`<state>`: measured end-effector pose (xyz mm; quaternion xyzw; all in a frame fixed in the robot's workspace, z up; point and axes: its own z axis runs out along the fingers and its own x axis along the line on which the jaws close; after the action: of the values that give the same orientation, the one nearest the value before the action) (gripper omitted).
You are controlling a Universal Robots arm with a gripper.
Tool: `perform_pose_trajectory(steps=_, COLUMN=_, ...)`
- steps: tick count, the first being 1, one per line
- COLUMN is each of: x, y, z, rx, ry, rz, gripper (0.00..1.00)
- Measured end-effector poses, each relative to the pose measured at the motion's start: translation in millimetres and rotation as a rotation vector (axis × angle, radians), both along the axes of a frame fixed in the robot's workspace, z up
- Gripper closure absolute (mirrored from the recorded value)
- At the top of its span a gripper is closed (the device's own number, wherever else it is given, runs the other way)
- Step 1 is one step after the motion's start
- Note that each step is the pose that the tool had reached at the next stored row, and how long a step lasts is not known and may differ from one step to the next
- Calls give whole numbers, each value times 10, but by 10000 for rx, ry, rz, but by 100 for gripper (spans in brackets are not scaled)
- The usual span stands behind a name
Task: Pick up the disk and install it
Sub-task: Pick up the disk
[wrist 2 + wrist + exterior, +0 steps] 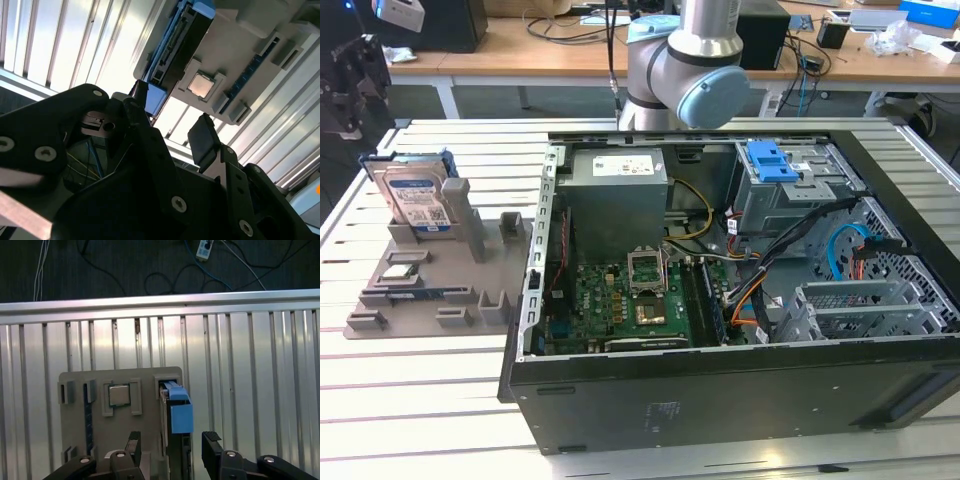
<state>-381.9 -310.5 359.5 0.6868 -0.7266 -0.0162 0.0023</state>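
Across the slatted metal table (420, 400), toward the exterior view's right, an open computer case (720, 400) lies on its side with its interior facing up. Inside it, a green motherboard (630, 300) occupies the near left part and a grey power supply (620, 195) sits at the far left. At the far edge of the table, behind the case, the robot arm (690, 60) rises out of frame. On the exterior view's left, right beside the case wall, a grey fixture tray (430, 270) rests flat on the slats. In the far right corner of the case stands a grey drive cage (790, 200) topped by a blue latch plate (770, 160).

The disk (415, 200) stands on edge in a slot at the far end of the tray, its white-and-blue label facing the near side and its blue carrier bracket framing it. The gripper (172, 447) hovers above the tray's disk end. Its two black fingers (212, 445) are spread apart and grasp nothing, and in the first wrist view the disk's blue bracket lies in line with the gap between them. A square processor chip (119, 395) sits in a recess of the tray just beside the disk, seen in both wrist views.
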Motion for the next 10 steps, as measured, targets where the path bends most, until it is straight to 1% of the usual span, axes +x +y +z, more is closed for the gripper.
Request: perform_pose_trajectory(steps=10, x=-1, y=6, z=-52, rx=1, ry=-2, rz=0, gripper=40)
